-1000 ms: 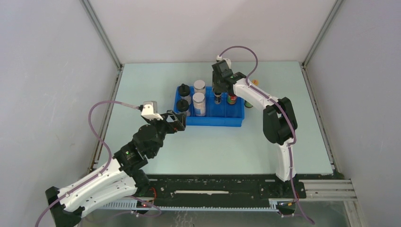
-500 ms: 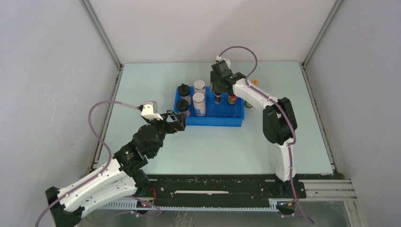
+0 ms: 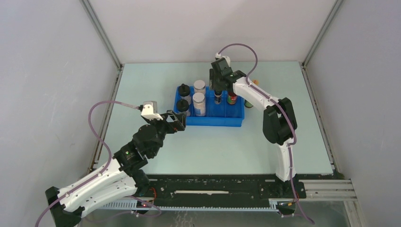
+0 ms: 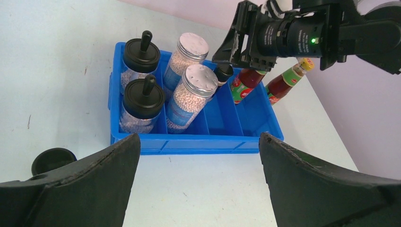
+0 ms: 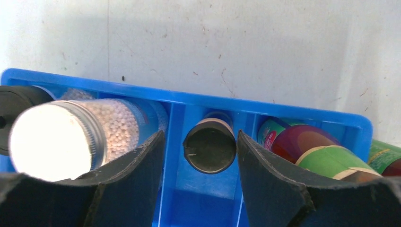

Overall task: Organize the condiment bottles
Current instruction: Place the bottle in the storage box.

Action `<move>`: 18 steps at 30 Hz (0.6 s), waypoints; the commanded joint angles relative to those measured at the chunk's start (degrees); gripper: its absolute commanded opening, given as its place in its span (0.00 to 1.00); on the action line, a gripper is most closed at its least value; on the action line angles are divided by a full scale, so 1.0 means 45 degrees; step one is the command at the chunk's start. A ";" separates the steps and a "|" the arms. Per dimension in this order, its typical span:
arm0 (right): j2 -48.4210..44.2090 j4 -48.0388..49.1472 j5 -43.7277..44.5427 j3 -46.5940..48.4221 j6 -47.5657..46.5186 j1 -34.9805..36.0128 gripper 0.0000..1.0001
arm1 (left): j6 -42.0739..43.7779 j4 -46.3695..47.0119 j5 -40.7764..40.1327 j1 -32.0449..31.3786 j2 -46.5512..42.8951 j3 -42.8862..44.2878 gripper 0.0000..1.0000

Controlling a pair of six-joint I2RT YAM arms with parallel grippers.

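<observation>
Bottle [image 5: 209, 147], short, dark, blk lid, upright

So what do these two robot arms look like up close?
The left arm and right arm are white shells joined by black joints, each trailing a looping mauve cable. A small green light glows on a joint. The fingers are broad black wedges.

Dark lid [image 4: 53, 160], perhaps a short bottle's, half hidden behind left finger [image 4: 71, 189]; body unseen.
</observation>
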 commanded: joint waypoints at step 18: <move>-0.3765 -0.0049 0.1088 -0.0098 -0.1157 0.0670 0.66 | -0.0367 -0.2228 -0.1066 -0.0078 -0.0554 0.1453 1.00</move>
